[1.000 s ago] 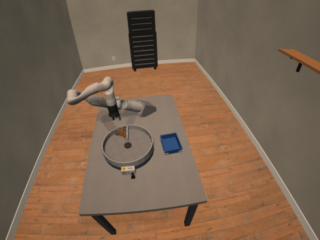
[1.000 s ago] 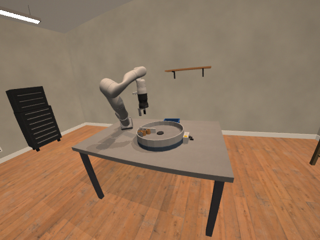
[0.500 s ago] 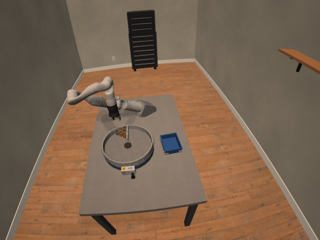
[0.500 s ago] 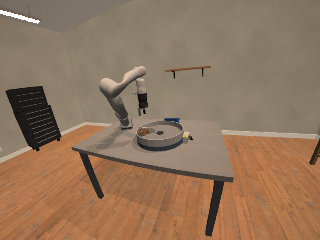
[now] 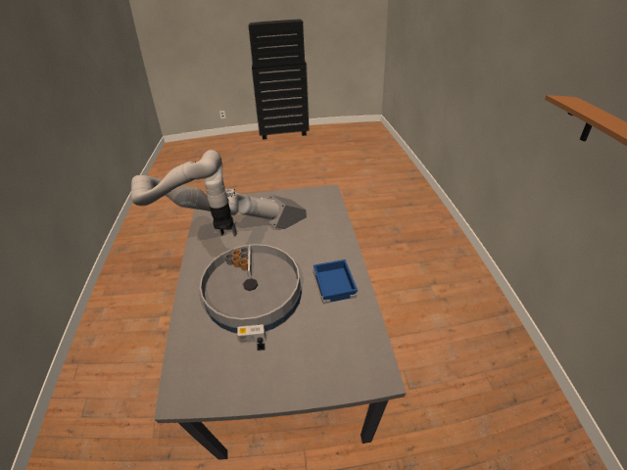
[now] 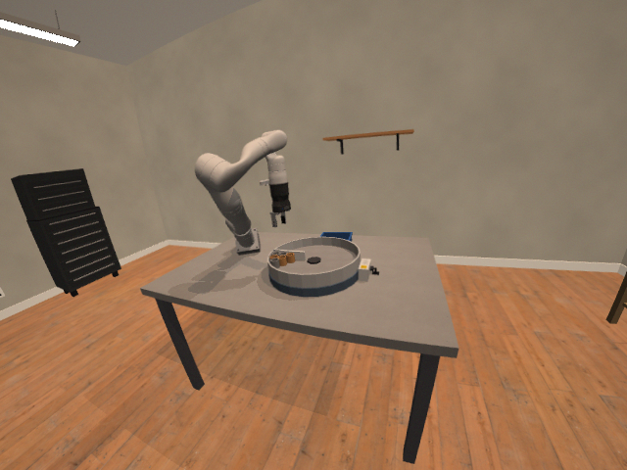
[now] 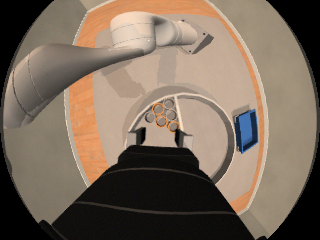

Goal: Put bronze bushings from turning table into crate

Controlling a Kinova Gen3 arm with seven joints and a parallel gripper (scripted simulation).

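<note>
Hovering hand (image 5: 228,232) spread apart, nothing held; bronze bushings (image 5: 239,258), short ringed cylinders, inside round walled turning table (image 5: 291,296).

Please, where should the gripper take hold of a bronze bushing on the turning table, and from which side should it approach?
From above: the bronze bushings stand upright, bores up, packed beside steel bushings against the divider. Closing the open gripper over one wall, one finger inside the bore, probably suits best.

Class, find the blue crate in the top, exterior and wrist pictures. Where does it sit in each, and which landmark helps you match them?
Top: blue crate right of centre, on the table.
Exterior: only its rim shows, mid-picture behind the turning table.
Wrist: at the right edge.
Shared landmark: the round turning table beside it.
</note>
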